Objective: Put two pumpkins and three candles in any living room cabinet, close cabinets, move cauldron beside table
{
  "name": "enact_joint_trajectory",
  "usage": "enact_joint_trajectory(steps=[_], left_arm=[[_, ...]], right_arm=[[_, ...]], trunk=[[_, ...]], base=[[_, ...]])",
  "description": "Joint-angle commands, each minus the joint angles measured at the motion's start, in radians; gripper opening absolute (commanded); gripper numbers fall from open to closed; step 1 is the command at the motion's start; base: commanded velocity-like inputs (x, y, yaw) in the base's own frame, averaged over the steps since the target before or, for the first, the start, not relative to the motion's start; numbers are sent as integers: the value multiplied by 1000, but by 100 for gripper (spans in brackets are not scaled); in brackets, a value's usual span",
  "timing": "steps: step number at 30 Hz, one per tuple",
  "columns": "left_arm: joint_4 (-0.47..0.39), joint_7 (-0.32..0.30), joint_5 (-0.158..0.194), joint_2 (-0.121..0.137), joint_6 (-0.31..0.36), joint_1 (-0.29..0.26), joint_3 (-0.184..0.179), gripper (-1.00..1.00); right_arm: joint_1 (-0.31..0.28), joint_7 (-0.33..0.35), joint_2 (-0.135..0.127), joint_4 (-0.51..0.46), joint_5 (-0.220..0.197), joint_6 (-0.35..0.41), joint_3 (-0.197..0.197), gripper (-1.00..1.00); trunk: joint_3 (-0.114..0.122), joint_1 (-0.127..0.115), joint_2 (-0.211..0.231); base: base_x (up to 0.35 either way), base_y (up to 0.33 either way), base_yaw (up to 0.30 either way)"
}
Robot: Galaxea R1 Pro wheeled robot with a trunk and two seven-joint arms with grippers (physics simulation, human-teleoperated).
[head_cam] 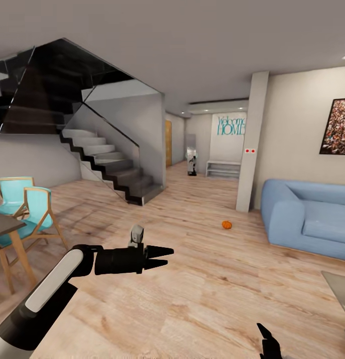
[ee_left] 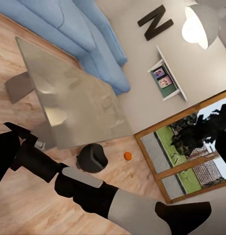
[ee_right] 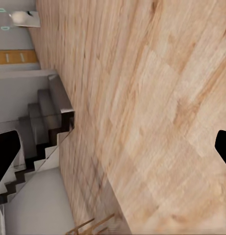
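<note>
Pumpkin (head_cam: 227, 225) untouched, left gripper (head_cam: 165, 256) empty

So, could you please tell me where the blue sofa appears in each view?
Head view: blue sofa at the right edge.
Left wrist view: along the upper left, beside the coffee table.
Right wrist view: wood floor and staircase.
Shared landmark: the coffee table.

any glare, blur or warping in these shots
Head view: wide-angle stretch, sharp, pumpkin casts only a faint shadow. Left wrist view: tilted, lamp blown out white, soft sheen on the glass coffee table. Right wrist view: rotated, floor planks slightly soft.
</note>
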Motion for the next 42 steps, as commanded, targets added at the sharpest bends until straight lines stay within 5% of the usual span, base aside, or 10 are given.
enact_joint_trajectory(steps=[1, 7, 17, 42], left_arm=[[0, 2, 4, 1, 1, -1, -1, 100], [0, 2, 4, 1, 1, -1, -1, 100], [2, 3, 4, 1, 1, -1, -1, 100], [3, 6, 4, -2, 1, -3, -1, 100]], right_arm=[[-1, 3, 0, 0, -9, 10, -5, 100], [-1, 3, 0, 0, -9, 10, -5, 100], [-1, 8, 1, 0, -9, 8, -4, 100], [-1, 21, 0, 1, -7, 7, -3, 100]], trunk=[[-6, 4, -8], [-33, 27, -50], [-47, 27, -50], [-56, 27, -50]], base=[[0, 0, 152], [0, 0, 152], [49, 0, 152], [313, 0, 38]])
